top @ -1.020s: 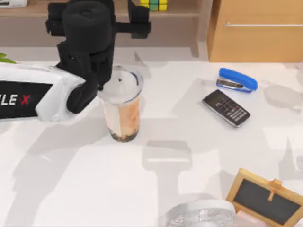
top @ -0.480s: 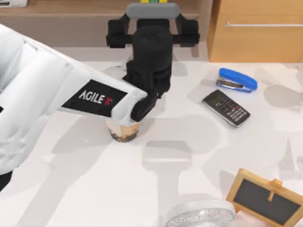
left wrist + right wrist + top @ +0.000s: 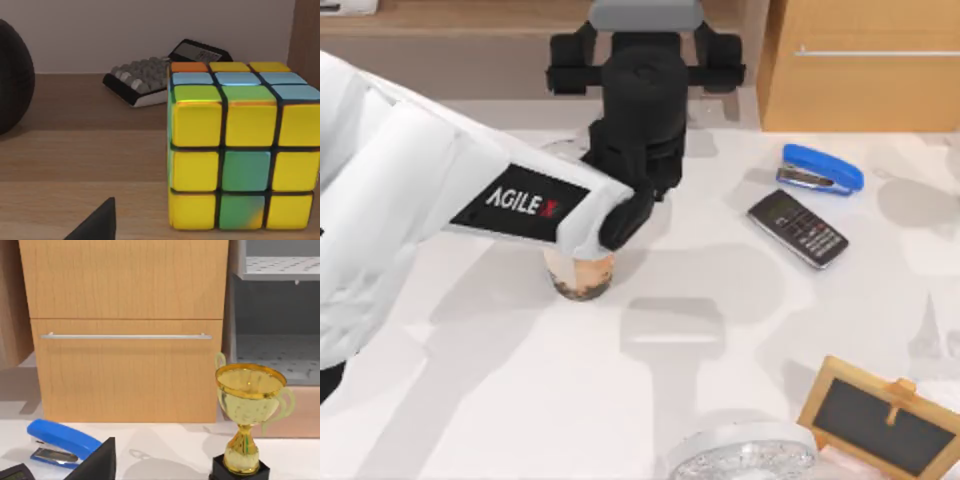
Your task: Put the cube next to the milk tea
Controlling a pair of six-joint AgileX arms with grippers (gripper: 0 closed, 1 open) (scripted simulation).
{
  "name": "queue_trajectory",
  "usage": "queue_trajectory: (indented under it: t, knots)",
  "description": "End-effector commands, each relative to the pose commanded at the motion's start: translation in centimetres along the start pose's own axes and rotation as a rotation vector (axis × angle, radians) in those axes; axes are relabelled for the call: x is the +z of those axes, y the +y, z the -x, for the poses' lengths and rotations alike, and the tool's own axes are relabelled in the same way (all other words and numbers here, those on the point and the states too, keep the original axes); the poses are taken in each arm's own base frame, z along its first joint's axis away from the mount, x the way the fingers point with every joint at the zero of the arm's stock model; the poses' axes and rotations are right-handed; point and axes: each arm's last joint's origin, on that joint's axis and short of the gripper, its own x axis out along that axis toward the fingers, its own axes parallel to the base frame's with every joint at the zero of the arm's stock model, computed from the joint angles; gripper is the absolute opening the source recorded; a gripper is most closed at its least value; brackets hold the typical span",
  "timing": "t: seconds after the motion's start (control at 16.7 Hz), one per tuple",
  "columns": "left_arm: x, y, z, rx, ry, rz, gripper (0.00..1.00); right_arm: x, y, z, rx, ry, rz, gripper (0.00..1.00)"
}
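Reaching from the table's left side, the left arm's gripper [image 3: 642, 12] sits at the far edge, above a wooden shelf [image 3: 470, 15] that runs behind the table; whether its fingers are apart or together cannot be told, though one dark fingertip [image 3: 97, 225] shows low in the left wrist view. That view faces the cube [image 3: 240, 150], which stands upright on the shelf just ahead of the gripper, untouched, with yellow and green squares on its near face and blue and orange ones on top. A grey-keyed calculator [image 3: 145, 80] lies behind it against the back wall.

The table [image 3: 500, 400] is white and streaked with soft shadows. The milk tea [image 3: 580, 275] stands on it near the middle-left, its upper part hidden under the arm, well apart from the cube. A blue stapler [image 3: 820, 168] and a black phone [image 3: 798, 228] lie to the right, a small chalkboard sign [image 3: 880, 415] near the front right corner. A wooden cabinet [image 3: 125, 330] with a drawer handle rises behind, and a gold trophy [image 3: 247, 415] stands before it in the right wrist view.
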Motion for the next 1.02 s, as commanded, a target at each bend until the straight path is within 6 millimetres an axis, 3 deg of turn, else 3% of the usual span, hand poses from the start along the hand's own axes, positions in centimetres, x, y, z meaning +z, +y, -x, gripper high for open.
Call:
queue_trajectory:
  t: [0.36, 0.6, 0.96, 1.02]
  knots:
    - [1.5, 0.5, -2.7, 0.002, -0.003, 0.001, 1.0, 0.0, 0.0, 0.0, 0.0, 0.0, 0.0, 1.0]
    - [0.0, 0.1, -5.2, 0.003, -0.003, 0.001, 1.0, 0.0, 0.0, 0.0, 0.0, 0.0, 0.0, 1.0]
    - [-0.8, -0.1, -5.7, 0.002, 0.002, -0.001, 1.0, 0.0, 0.0, 0.0, 0.0, 0.0, 0.0, 1.0]
    - [-0.8, -0.1, -5.7, 0.002, 0.002, -0.001, 0.92, 0.0, 0.0, 0.0, 0.0, 0.0, 0.0, 1.0]
